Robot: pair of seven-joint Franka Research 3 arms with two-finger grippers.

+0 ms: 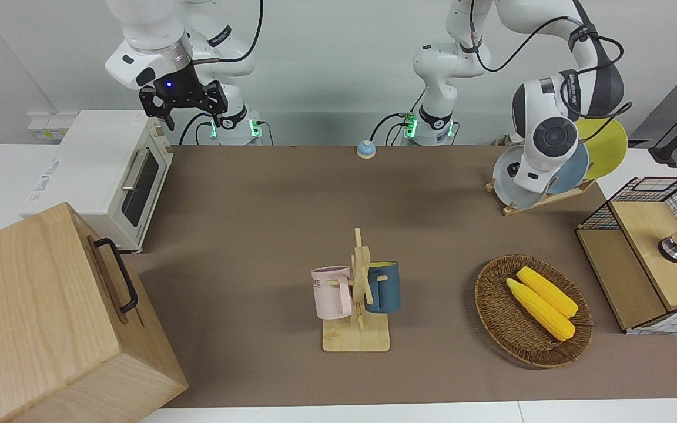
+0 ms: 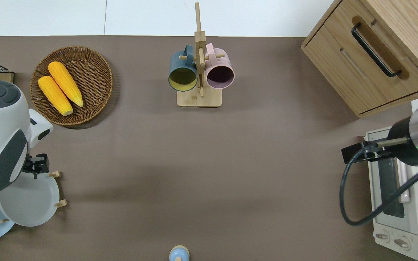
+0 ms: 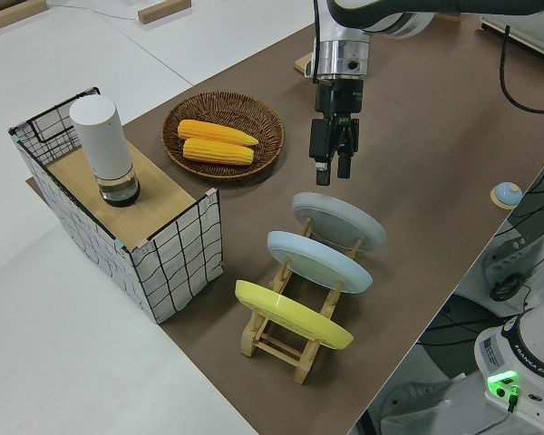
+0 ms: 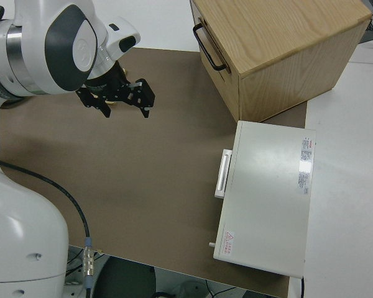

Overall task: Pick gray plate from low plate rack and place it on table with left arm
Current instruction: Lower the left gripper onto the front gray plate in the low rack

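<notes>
The gray plate (image 1: pixel 508 179) leans in the low plate rack (image 1: pixel 544 198) at the left arm's end of the table (image 1: pixel 256 200). It is the plate closest to the table's middle, as the overhead view (image 2: pixel 31 203) and the left side view (image 3: pixel 340 220) show. My left gripper (image 3: pixel 332 176) points straight down, open and empty, just above the plate's rim on the basket side; in the overhead view (image 2: pixel 37 169) it is over that rim. My right gripper (image 4: pixel 121 107) is open and parked.
A blue plate (image 3: pixel 317 263) and a yellow plate (image 3: pixel 290 317) lean in the same rack. A wicker basket (image 2: pixel 96 72) with two corn cobs, a wire box (image 1: pixel 650 252), a mug stand (image 2: pixel 199 98), a toaster oven (image 1: pixel 109 170) and a wooden cabinet (image 1: pixel 50 317) stand around.
</notes>
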